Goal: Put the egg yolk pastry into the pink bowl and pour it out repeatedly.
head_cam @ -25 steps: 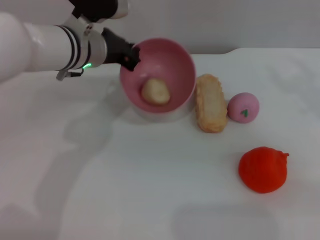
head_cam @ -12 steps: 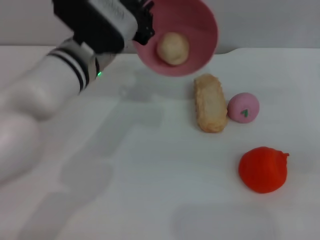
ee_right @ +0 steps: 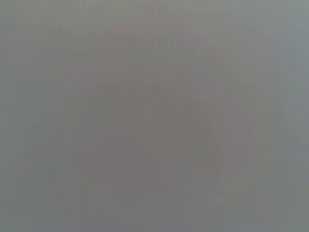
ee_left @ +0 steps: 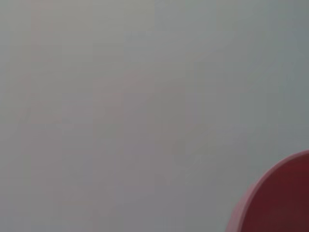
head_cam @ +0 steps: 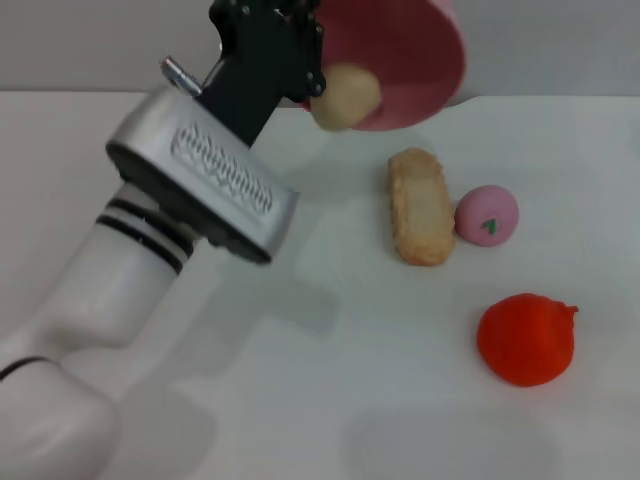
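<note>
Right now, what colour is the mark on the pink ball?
Green, on the pink ball beside the bread; clearest in the head view.

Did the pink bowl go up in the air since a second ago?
Yes. The pink bowl, held by the left gripper, has risen up and away from the bread it sat beside, and it tips, with the pastry at its lip.

Pink bowl point(head_cam: 410, 60), beige pastry point(head_cam: 345, 97), golden-brown bread point(head_cam: 420, 205), pink ball point(head_cam: 487, 215) marked green.
</note>
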`<state>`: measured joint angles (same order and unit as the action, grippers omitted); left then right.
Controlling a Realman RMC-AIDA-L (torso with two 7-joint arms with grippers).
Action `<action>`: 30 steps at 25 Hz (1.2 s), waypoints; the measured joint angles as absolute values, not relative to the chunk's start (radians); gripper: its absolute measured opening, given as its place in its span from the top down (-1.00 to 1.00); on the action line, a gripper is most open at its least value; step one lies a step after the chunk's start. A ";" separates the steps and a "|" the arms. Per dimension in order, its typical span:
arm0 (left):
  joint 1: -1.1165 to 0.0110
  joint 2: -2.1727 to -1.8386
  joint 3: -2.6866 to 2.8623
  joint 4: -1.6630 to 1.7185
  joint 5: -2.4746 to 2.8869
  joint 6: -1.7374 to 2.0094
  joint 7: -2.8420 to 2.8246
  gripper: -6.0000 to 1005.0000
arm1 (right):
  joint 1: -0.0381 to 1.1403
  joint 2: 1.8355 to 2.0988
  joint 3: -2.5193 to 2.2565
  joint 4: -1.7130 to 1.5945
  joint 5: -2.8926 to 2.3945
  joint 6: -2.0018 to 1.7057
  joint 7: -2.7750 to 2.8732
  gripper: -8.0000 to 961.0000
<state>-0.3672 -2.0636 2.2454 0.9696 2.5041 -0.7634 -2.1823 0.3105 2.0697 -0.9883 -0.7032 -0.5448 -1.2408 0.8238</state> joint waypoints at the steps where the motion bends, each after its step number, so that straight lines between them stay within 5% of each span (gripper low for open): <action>1: -0.367 -2.064 2.245 0.970 2.504 -0.763 -2.182 0.91 | 0.314 2.070 -0.990 -0.702 -0.545 -1.240 0.823 -0.49; 14: -0.361 -2.061 2.264 0.938 2.535 -0.817 -2.199 0.91 | 0.344 2.068 -1.000 -0.682 -0.571 -1.238 0.823 -0.48; 18: -0.383 -2.059 2.152 1.008 2.533 -0.586 -2.296 0.91 | 0.347 2.068 -1.001 -0.703 -0.631 -1.246 0.846 -0.48; 23: -0.528 -2.059 1.850 1.059 2.518 -0.017 -2.477 0.91 | 0.332 2.066 -1.006 -0.891 -0.852 -1.257 1.103 -0.48; 30: -0.696 -2.059 1.567 0.974 2.508 0.370 -2.517 0.91 | 0.359 2.032 -0.977 -1.414 -1.361 -1.448 1.697 -0.48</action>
